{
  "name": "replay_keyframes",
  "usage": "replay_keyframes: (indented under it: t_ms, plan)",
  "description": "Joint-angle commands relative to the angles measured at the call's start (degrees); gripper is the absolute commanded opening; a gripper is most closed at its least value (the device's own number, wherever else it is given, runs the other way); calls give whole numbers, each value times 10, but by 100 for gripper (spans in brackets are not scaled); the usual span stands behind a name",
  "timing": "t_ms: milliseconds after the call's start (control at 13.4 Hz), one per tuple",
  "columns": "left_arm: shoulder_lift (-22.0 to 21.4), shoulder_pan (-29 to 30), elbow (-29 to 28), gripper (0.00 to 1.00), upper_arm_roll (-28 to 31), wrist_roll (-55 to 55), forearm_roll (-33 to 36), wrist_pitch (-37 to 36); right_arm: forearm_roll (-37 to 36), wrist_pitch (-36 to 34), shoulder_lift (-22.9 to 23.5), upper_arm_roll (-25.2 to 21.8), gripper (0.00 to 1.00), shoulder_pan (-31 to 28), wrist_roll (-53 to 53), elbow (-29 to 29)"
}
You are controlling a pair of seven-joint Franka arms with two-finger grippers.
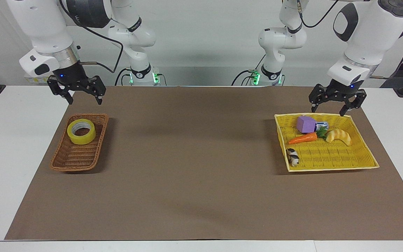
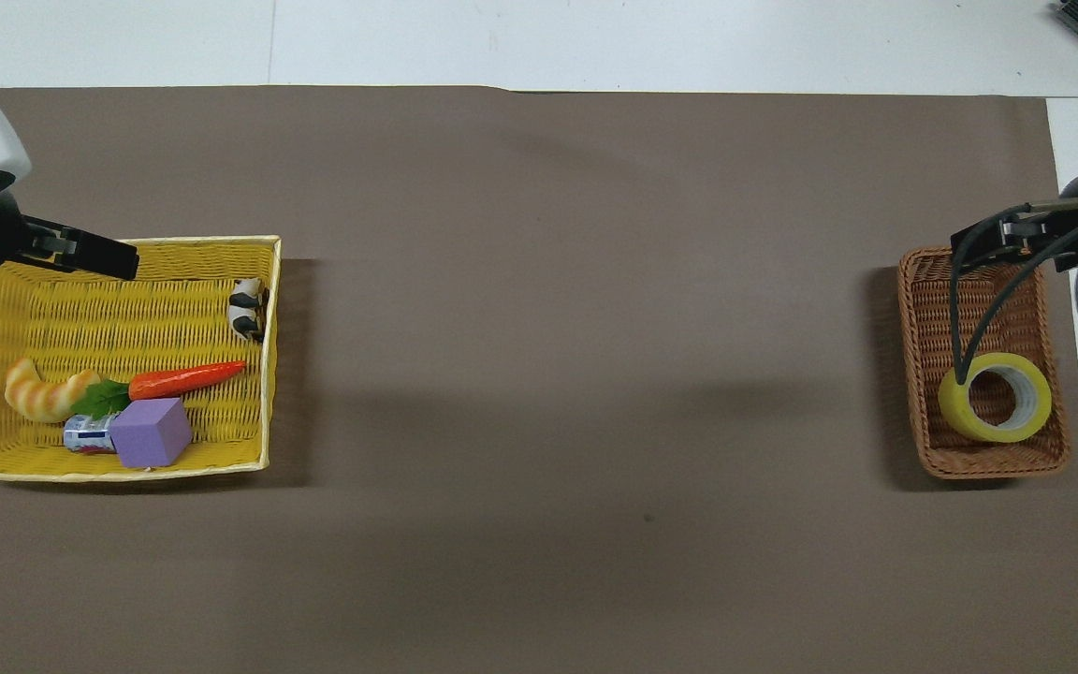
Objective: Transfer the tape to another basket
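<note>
A: How far along does the job look?

B: Judging by how things lie, the move itself seems done. The tape [image 1: 81, 131] lies flat inside the wicker basket [image 1: 71, 159], in the end nearer the robots, with nothing holding it.

A: And the right claw [image 1: 76, 93]?

B: It hangs in the air above the surface, over the brown mat just past the basket's robot-side rim, well clear of the roll. Its fingers stand apart and carry nothing.

A: So the roll is free?

B: Yes. In the overhead view the tape [image 2: 995, 397] rests on the basket floor [image 2: 973, 309]; only a dangling cable crosses in front of it, and the right claw [image 2: 1007, 236] shows over the basket's other end, which is a matter of height rather than contact.

A: What about the other arm?

B: The left claw [image 1: 337, 100] waits, open and empty, over the robot-side rim of the yellow basket [image 1: 331, 157]. That basket holds a purple cube [image 1: 305, 124], a carrot [image 1: 302, 138], a croissant toy [image 1: 339, 135], a small can and a little black-and-white figure, but no tape.

A: Anything left, then?

B: Probably only for the right arm to pull away to a resting pose. The tape sits well inside the wicker walls, so no correction looks necessary.
</note>
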Motion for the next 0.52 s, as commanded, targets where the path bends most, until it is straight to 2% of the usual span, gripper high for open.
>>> replay_keyframes:
  t_ms: [0,448]
  plan:
    - [-3,6,4,100,-2,1,-6,-7,11,5,-19,3,100,-9,2,-38]
    - [-3,6,3,100,-2,1,-6,-7,21,5,-21,2,100,-16,2,-43]
